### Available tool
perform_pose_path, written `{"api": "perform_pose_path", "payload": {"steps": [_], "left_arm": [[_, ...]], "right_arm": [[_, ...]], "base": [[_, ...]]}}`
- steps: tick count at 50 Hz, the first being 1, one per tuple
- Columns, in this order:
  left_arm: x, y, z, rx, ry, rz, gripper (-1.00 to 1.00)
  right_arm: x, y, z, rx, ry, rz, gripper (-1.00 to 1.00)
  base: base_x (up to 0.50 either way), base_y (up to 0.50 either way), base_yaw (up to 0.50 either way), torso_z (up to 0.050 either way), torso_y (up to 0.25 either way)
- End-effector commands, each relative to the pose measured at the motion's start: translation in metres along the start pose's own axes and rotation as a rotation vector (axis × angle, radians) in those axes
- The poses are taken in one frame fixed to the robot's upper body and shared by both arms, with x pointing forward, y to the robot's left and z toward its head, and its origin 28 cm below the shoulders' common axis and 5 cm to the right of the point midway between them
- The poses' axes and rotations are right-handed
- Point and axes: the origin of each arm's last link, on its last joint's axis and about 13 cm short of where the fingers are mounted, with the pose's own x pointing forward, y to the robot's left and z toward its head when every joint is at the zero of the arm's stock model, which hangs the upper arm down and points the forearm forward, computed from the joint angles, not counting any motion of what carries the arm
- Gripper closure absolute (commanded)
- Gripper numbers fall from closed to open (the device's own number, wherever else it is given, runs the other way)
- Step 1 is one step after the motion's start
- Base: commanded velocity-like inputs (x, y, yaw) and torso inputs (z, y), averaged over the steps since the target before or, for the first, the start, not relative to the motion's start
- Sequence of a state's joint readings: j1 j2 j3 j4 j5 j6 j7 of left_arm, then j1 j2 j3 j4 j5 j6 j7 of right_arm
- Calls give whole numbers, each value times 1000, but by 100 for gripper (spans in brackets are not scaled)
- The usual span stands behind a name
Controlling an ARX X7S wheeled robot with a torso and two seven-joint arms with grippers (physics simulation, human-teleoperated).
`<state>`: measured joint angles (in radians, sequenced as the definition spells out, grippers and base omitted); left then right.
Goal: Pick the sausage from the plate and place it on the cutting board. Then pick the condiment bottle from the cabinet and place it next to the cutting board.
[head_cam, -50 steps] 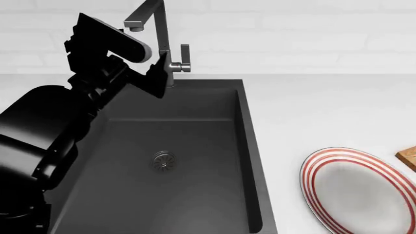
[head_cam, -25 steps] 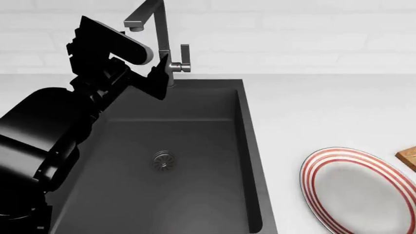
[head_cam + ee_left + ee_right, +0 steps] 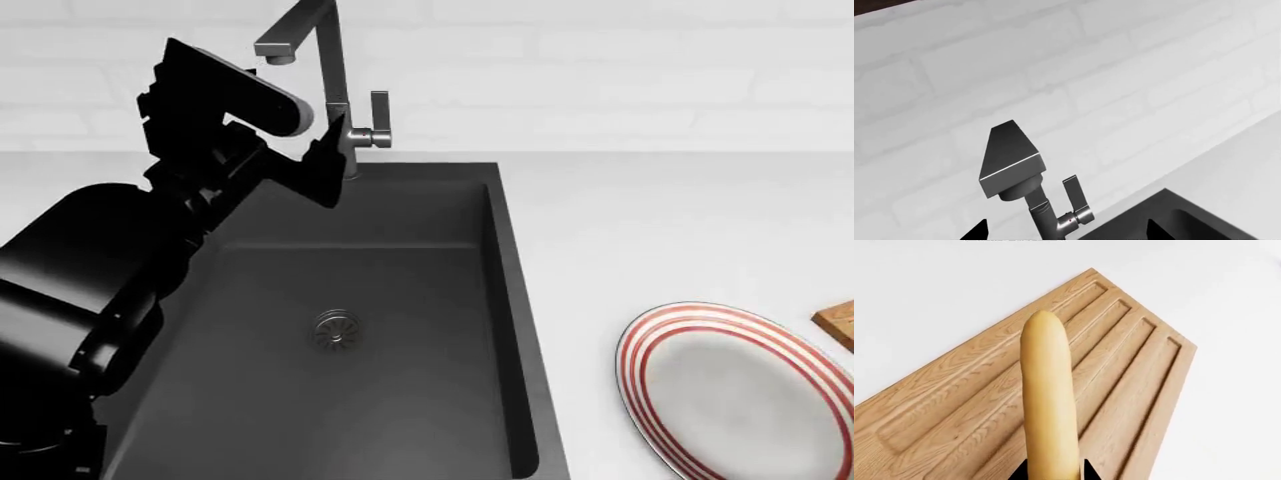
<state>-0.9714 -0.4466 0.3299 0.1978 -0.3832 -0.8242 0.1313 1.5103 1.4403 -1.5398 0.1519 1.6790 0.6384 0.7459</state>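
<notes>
— What takes up most of the head view?
— The white bench [image 3: 667, 220], with the dark sink [image 3: 354, 330] sunk into it and the faucet [image 3: 327, 70] behind. The left arm [image 3: 120, 260] rises over the sink's near-left side.

— And the task things?
— The plate [image 3: 734, 385] sits bare on the bench right of the sink. A corner of the cutting board [image 3: 838, 325] shows just beyond it. The right wrist view shows the cutting board [image 3: 1121, 365] with the sausage [image 3: 1047, 395] over it.

— The pincers?
— The right pincer [image 3: 1051, 472] pinches the sausage at its near end. The left pincer [image 3: 1064, 235] faces the faucet [image 3: 1024, 180], its tips spread wide apart.
</notes>
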Motion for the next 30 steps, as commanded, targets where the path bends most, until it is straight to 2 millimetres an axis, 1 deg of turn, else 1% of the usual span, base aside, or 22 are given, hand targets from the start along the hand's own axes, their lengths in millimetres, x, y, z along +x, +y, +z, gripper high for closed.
{"api": "perform_pose_path", "payload": {"steps": [1, 4, 5, 10, 17, 24, 27, 30], "left_arm": [[0, 0, -3, -2, 5, 2, -100], [0, 0, -3, -2, 6, 2, -100], [0, 0, -3, -1, 6, 3, -100], [-1, 0, -3, -1, 6, 4, -100], [0, 1, -3, -4, 6, 3, -100], [0, 0, -3, -6, 3, 2, -100], [-1, 0, -2, -6, 1, 2, -100], [-2, 1, -1, -11, -4, 7, -100]], "right_arm": [[3, 0, -5, 5, 6, 1, 100], [3, 1, -5, -9, -4, 1, 100], [3, 1, -5, -16, -7, 1, -100], [1, 0, 0, -16, -37, -13, -100], [-8, -5, 14, 19, -118, -2, -100], [-28, -22, 26, 105, -212, 44, -100], [-44, -28, 33, 129, -257, 55, -100], [-58, -34, 46, 144, -318, 61, -100]], "base": [[0, 0, 0, 0, 0], [0, 0, 0, 0, 0], [0, 0, 0, 0, 0], [0, 0, 0, 0, 0], [0, 0, 0, 0, 0], [0, 0, 0, 0, 0], [0, 0, 0, 0, 0], [0, 0, 0, 0, 0]]}}
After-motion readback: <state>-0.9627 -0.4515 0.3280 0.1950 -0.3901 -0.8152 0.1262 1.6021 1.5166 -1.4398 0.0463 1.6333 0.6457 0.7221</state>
